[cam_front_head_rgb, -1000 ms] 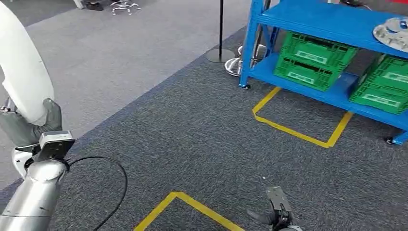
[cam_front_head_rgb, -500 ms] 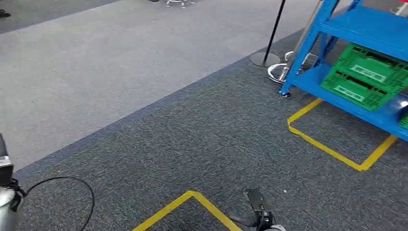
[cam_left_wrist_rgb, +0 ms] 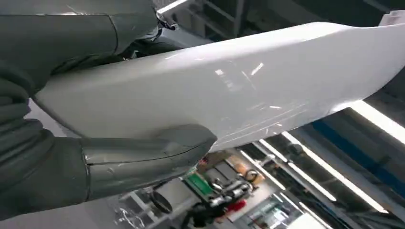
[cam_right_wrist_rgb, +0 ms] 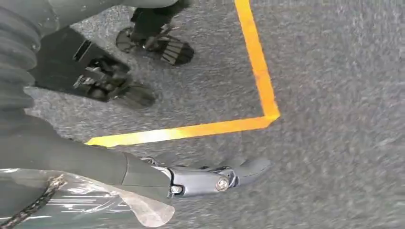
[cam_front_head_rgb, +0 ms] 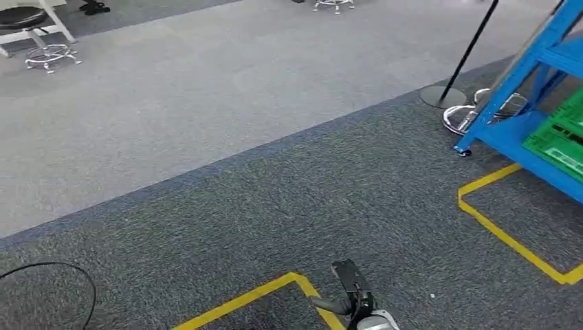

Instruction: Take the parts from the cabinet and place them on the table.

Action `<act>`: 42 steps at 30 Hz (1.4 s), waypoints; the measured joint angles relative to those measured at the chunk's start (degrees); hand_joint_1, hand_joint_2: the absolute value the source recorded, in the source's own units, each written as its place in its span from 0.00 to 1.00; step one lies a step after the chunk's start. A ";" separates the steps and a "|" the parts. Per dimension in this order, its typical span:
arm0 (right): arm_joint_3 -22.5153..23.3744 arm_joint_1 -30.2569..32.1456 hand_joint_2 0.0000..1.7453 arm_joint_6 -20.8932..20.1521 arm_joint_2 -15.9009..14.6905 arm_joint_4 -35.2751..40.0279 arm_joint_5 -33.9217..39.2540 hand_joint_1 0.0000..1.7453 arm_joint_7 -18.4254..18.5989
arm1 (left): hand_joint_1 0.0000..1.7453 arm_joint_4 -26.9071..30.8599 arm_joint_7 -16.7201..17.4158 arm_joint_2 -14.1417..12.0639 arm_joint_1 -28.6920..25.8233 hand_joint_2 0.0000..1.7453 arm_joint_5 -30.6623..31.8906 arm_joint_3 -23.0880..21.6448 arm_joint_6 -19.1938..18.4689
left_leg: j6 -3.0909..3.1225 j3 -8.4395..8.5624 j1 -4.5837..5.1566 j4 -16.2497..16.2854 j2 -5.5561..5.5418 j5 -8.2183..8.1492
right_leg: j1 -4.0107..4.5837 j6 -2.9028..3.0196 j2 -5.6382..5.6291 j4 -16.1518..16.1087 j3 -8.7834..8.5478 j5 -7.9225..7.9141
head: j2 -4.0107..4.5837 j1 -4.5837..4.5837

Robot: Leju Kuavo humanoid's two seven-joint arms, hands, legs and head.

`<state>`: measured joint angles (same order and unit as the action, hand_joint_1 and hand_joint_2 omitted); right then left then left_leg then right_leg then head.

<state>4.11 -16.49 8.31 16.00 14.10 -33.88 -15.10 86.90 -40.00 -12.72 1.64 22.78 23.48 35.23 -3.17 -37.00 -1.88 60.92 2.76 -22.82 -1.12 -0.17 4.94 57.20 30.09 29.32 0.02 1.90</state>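
My left hand (cam_left_wrist_rgb: 62, 148) grips a large, smooth white curved part (cam_left_wrist_rgb: 248, 90), with the thumb pressed under it and the fingers over its other side. Ceiling lights show behind it in the left wrist view. Low in the head view my right hand (cam_front_head_rgb: 352, 297) hangs over the dark carpet, fingers apart and holding nothing. The right wrist view has the same hand (cam_right_wrist_rgb: 200, 180) above a yellow tape corner (cam_right_wrist_rgb: 267, 117). The blue cabinet (cam_front_head_rgb: 543, 55) stands at the far right, with a green crate (cam_front_head_rgb: 560, 141) on its lower shelf.
Yellow tape lines (cam_front_head_rgb: 509, 237) mark boxes on the dark carpet in front of the cabinet and near my right hand. A black post on a round base (cam_front_head_rgb: 440, 96) and a chrome stool base (cam_front_head_rgb: 467, 118) stand by the cabinet's corner. A stool (cam_front_head_rgb: 34, 34) is far left.
The whole head view has swung left, so the cabinet has slid toward the right edge. My left arm with the white part has left the head picture. The right hand still hangs low.
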 joint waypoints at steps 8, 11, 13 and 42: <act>-0.20 -1.11 1.00 -0.15 0.52 0.02 0.17 0.00 -0.11 | 1.00 -1.16 0.00 -1.03 1.63 1.00 0.57 0.44 0.11 | 4.05 0.93 0.94 -2.63 -2.71 -1.01 | 0.20 -1.80 -3.63 6.22 2.24 5.02 | 0.00 -0.20; -0.20 -0.67 1.00 -0.15 0.50 0.00 0.28 0.00 -0.07 | 1.00 -1.49 0.00 -0.94 1.64 1.00 0.81 0.31 0.13 | 4.46 0.94 1.49 -2.58 -5.01 -1.19 | 0.77 -1.10 -4.87 19.19 9.94 8.94 | 0.00 -0.22; -0.20 -0.55 1.00 -0.17 0.50 0.00 0.28 0.00 -0.07 | 1.00 -1.68 0.00 -0.94 1.70 1.00 0.83 0.31 0.24 | 4.55 1.11 1.85 -2.57 -6.82 -1.24 | 1.36 -0.06 -5.11 15.99 9.96 4.98 | 0.00 -0.22; 2.34 3.28 1.00 -2.49 -5.51 0.26 6.47 0.00 -4.94 | 1.00 1.51 8.02 4.20 7.05 1.00 11.23 -15.85 4.55 | 4.73 1.53 1.15 -2.89 -5.54 -1.52 | 0.63 -1.76 -4.96 19.00 10.74 7.56 | 0.00 -0.22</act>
<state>6.45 -13.21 5.81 10.49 14.36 -27.41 -20.04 88.41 -31.98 -8.52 8.70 34.01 7.63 39.78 1.55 -35.47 -0.73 58.03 -2.79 -24.35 -0.49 -1.93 -0.02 76.20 40.83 36.88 0.02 1.68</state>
